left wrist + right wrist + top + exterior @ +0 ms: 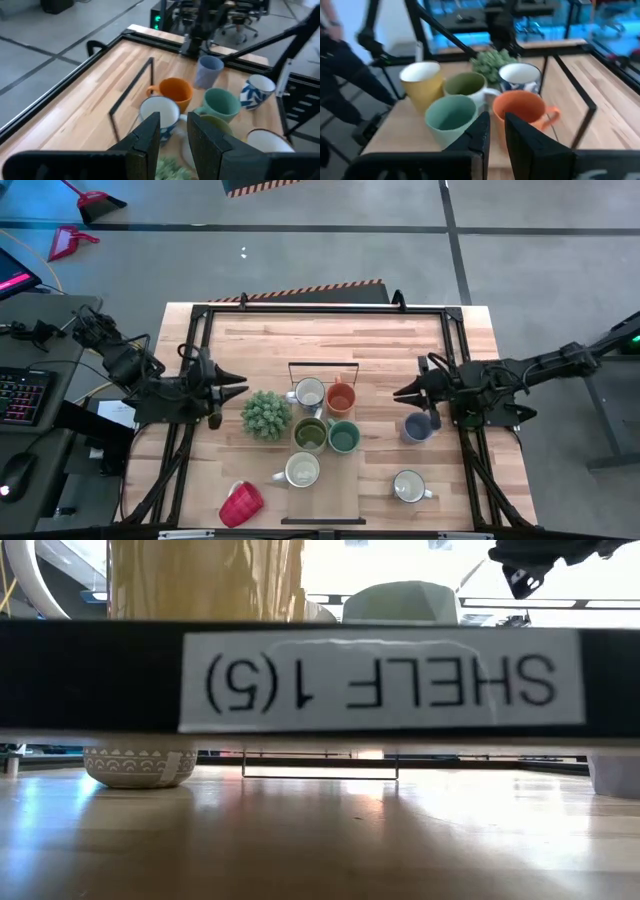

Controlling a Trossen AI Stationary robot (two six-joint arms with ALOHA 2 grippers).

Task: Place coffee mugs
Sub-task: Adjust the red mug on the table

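Several coffee mugs stand upright in a cluster mid-table: white-and-blue (308, 393), orange (341, 397), olive green (310, 433), teal (344, 437) and cream (302, 470). A blue-grey mug (416, 427) stands to their right and a patterned white mug (408, 486) nearer the front. A red mug (240, 503) lies on its side at the front left. My left gripper (243, 387) (173, 132) hovers left of the cluster, narrowly open with nothing between its fingers. My right gripper (397, 392) (497, 132) hovers right of the orange mug (520, 110), also narrowly open and holding nothing.
A spiky green potted plant (266, 415) stands between my left gripper and the mugs. A black wire frame (322, 366) stands behind the cluster. A light wooden board (325, 498) lies under the nearer mugs. In the low view a black bar labelled SHELF (380, 680) blocks most of the scene.
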